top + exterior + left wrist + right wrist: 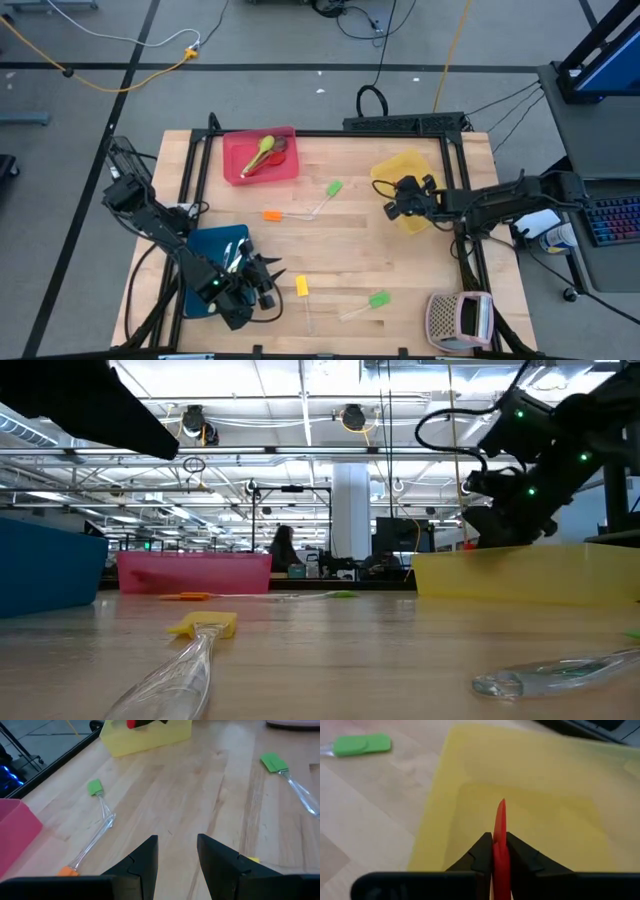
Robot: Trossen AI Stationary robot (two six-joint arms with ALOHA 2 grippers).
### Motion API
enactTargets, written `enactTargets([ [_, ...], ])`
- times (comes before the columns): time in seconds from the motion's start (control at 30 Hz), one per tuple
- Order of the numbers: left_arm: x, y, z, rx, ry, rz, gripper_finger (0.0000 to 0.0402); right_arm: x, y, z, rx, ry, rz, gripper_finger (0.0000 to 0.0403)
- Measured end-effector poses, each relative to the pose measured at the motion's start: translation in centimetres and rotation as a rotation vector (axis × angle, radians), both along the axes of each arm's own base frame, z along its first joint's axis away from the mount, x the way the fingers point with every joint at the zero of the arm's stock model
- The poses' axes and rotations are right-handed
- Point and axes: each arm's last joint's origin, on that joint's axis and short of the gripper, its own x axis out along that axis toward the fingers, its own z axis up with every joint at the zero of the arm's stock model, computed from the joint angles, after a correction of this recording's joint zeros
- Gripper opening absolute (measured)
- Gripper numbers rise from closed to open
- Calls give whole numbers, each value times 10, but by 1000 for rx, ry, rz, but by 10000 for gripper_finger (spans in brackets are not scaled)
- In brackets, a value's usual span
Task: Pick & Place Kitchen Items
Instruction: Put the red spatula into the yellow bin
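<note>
My right gripper (393,203) is over the left part of the yellow tray (410,165), shut on a thin red utensil (500,837) seen edge-on. My left gripper (177,851) is open and empty, low over the table's near left beside the blue tray (212,252). Clear-handled spatulas lie flat on the wood: a green-headed one (334,187), an orange-headed one (272,215), a yellow-headed one (302,286) and a second green-headed one (379,299). The red tray (235,165) at the far left holds green, red and brown spoons (262,152). My right gripper pinches the red utensil's flat sides (500,851) between its two fingers. The utensil's free end (502,807) sticks out forward past the fingertips, above the yellow tray's floor. It is lifted clear of the tray. The fingers are on the thin red part of the utensil.
A pinkish-grey perforated box (460,318) stands at the near right corner. The black frame rails (330,132) run along the table's edges. Open wood lies in the middle of the table between the spatulas.
</note>
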Motion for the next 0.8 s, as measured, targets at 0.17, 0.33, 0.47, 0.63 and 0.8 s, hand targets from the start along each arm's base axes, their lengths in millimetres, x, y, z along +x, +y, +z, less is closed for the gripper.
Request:
enactTargets([
  [0.17,1,2,0,-6,-2,11,143,-5,1,-11,12,-47,13,45],
  [0.33,1,2,0,-7,-3,12,143,-9,1,-17,-5,-62,33,42],
  [0.47,1,2,0,-8,-4,13,143,-13,2,-22,-6,-57,35,47],
  [0.63,1,2,0,-9,-3,13,143,-18,2,-28,-8,-78,36,49],
  [0.8,1,2,0,-7,-3,12,143,-23,3,-34,-9,-102,33,48],
])
